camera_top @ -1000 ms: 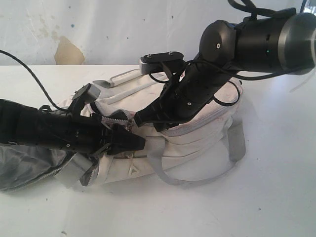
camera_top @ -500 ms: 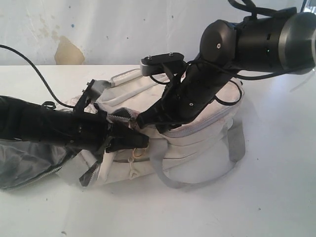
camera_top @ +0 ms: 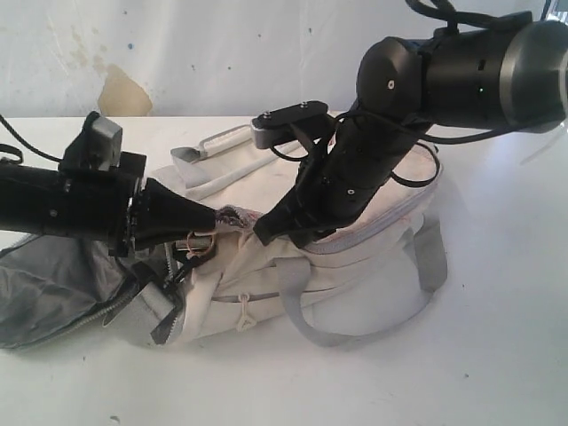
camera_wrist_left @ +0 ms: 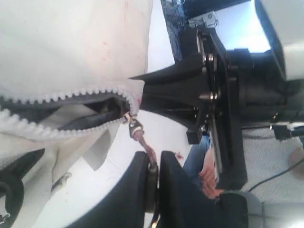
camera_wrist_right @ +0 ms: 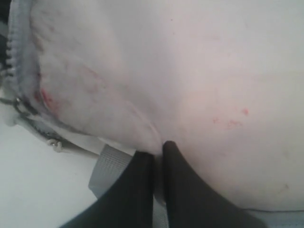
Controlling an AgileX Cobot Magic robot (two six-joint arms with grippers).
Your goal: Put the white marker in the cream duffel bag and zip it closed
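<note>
The cream duffel bag (camera_top: 373, 257) lies on its side on the white table. Its zip (camera_wrist_left: 61, 95) stands partly open, showing dark lining. My left gripper (camera_top: 211, 219) is at the zip's end, shut on the pinkish zip pull (camera_wrist_left: 144, 145) just below the metal slider (camera_wrist_left: 135, 126); the wrist view shows the cord pinched between the left gripper's (camera_wrist_left: 154, 164) fingers. My right gripper (camera_top: 264, 232) is shut on a fold of the bag's cream fabric (camera_wrist_right: 190, 71) close to the zip; the right gripper (camera_wrist_right: 157, 151) tips press into the cloth. The white marker is hidden from all views.
A grey fabric flap (camera_top: 44, 284) spreads on the table at the left, under my left arm. Grey webbing straps (camera_top: 430, 257) loop off the bag's right end and front. My right arm's bulk (camera_top: 461, 71) hangs over the bag. Bare table (camera_top: 497, 355) lies to the right.
My left gripper closed on the zip pull and drew back to the left and up. The right gripper kept its pinch on the fabric.
</note>
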